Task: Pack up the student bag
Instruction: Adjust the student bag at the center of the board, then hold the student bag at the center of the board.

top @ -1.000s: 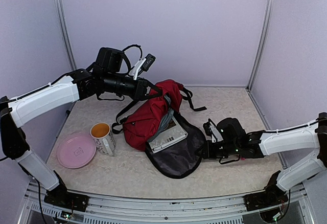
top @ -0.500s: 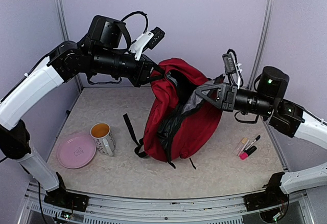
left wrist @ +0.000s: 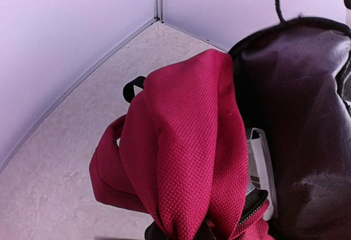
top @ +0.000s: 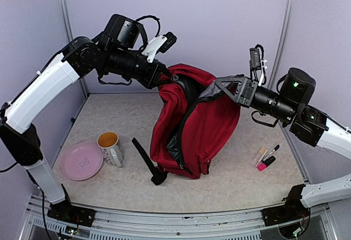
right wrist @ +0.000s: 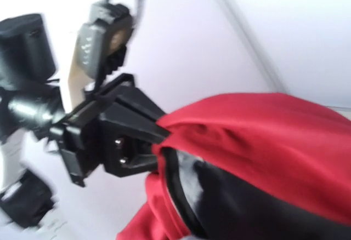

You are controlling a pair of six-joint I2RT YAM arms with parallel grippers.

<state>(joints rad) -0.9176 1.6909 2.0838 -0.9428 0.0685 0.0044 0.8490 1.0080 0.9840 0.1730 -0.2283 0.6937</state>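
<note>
The dark red student bag point(top: 192, 125) hangs between my two grippers with its bottom resting on the table. My left gripper point(top: 166, 75) is shut on the left rim of its opening; a bunch of red fabric point(left wrist: 186, 158) fills the left wrist view. My right gripper point(top: 217, 89) is shut on the right rim. The mouth is pulled open and shows dark lining point(left wrist: 307, 114) and a white flat item point(left wrist: 262, 169) inside. In the right wrist view the bag point(right wrist: 258, 136) is blurred, my own fingers are hidden, and the left gripper point(right wrist: 156, 133) pinches the far rim.
A black strap point(top: 145, 160) trails on the table at the bag's front left. An orange-lined mug point(top: 110, 147) and a pink plate point(top: 81, 161) stand at the front left. Pens and a pink marker point(top: 266, 158) lie at the right. Walls close in behind and at both sides.
One second ago the bag lay flat and open on the table. Both grippers have lifted it upright by its rim, and in the last half second raised it a little more; the strap swung forward.
</note>
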